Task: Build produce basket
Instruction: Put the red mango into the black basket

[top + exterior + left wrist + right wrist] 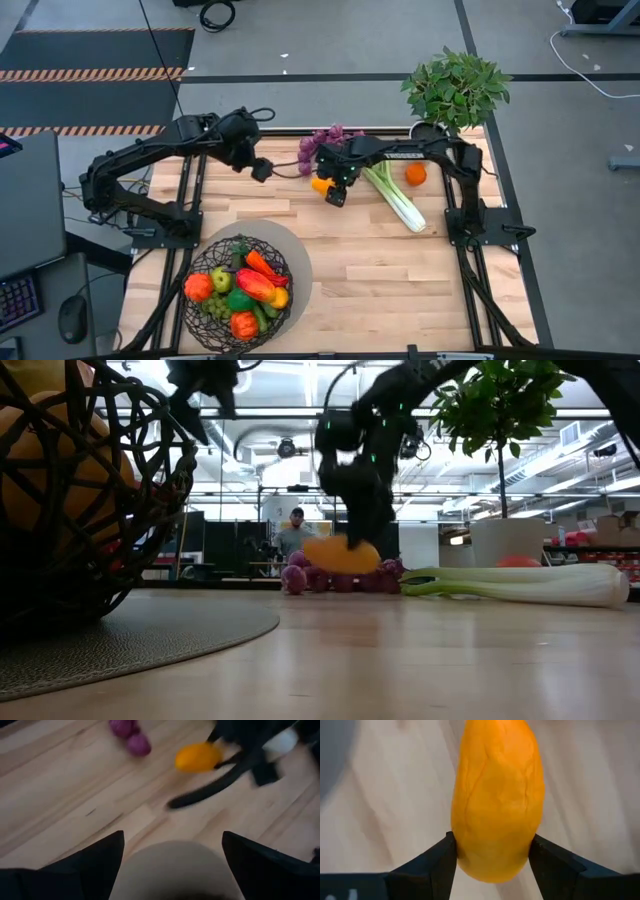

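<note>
Produce: smooth orange-yellow oblong fruit (496, 795) pinched in right gripper (492, 857).

**Our two arms, up close**

We see two matte black jointed arms, chunky at the joints, each bolted to a black frame along the table edge. Thin black cables loop off both. The right gripper (492, 852) has flat, dark wedge-shaped fingers (432, 860). Small green lights glow on the right wrist housing.
</note>
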Controlling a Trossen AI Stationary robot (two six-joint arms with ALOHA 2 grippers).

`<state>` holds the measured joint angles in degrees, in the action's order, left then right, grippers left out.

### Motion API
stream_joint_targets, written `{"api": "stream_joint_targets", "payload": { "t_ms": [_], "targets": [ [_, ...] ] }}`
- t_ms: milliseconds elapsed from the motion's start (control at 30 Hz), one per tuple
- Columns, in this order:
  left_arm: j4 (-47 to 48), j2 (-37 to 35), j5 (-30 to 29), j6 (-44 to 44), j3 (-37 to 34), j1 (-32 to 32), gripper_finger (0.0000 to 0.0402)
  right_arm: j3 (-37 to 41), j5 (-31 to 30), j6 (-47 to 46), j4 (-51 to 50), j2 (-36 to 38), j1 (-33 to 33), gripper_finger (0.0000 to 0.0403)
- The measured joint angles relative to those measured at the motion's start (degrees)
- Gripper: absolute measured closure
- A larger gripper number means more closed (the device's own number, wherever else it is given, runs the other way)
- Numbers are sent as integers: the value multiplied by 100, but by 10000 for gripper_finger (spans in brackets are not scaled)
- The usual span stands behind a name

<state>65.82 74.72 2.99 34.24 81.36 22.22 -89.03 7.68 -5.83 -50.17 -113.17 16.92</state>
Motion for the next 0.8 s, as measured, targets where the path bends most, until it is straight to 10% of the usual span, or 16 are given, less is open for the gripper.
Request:
{"api": "stream_joint_targets", "payload": {
  "t_ms": [800],
  "targets": [
    [240, -1095, -897, -1355, -1, -16, 59, -1236, -737, -4069, 963, 361, -2128, 174]
  ]
}}
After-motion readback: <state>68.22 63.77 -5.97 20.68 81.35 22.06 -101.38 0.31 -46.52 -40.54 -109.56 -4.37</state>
